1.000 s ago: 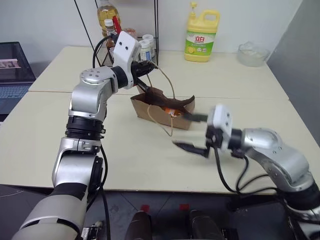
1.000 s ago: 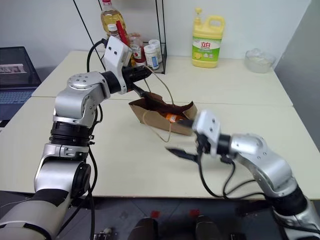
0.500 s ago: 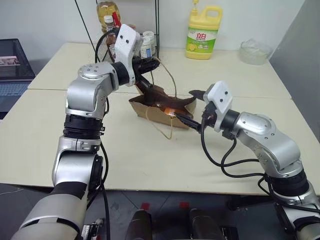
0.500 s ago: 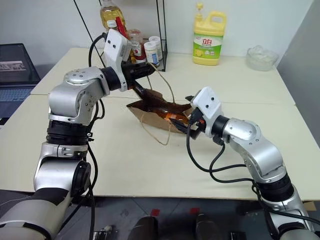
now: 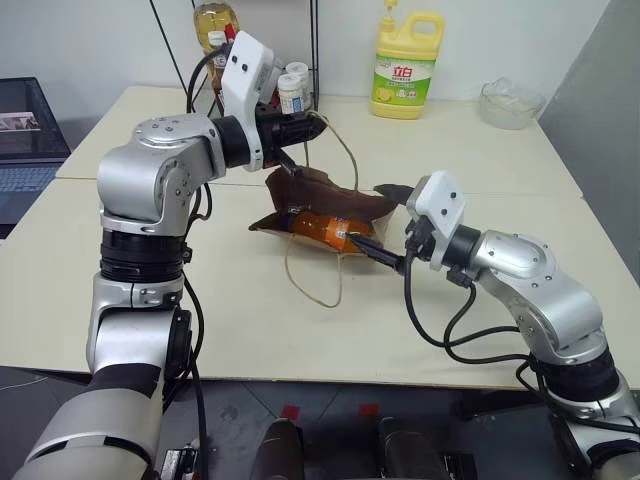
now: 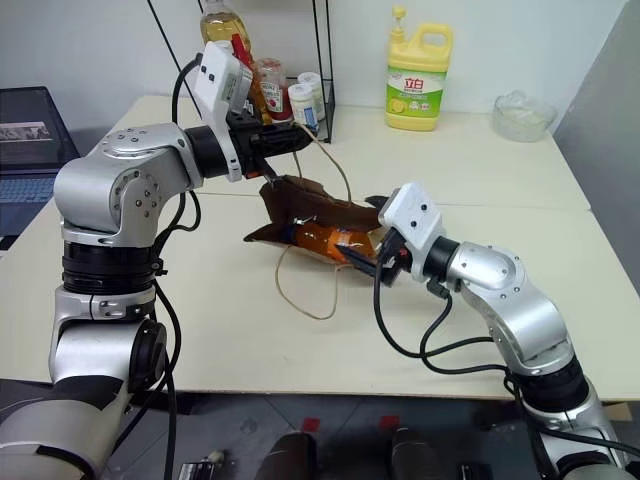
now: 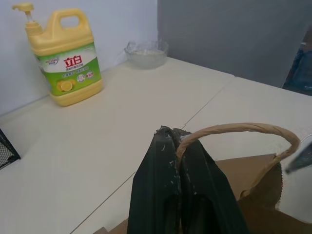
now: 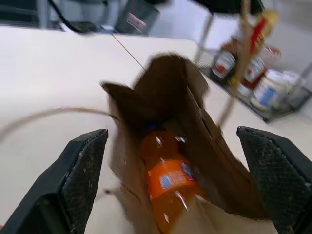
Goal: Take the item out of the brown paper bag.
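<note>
Bottle (image 8: 168,183) lies inside the tipped bag (image 5: 330,205), not yet extracted: left gripper (image 7: 179,165), jaws pressed together, pinches the bag's handle (image 7: 234,129) and right gripper (image 5: 385,225), jaws spread, flanks the bag's mouth ungrasped.

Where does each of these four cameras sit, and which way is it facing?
Left and right eye: on the head, looking down over both arms at the brown paper bag.
Left wrist: along the shut left pincer pinching the cord handle.
Right wrist: between the open right pincer fingers, into the bag at the orange drink bottle.
All views show the bag.
</note>
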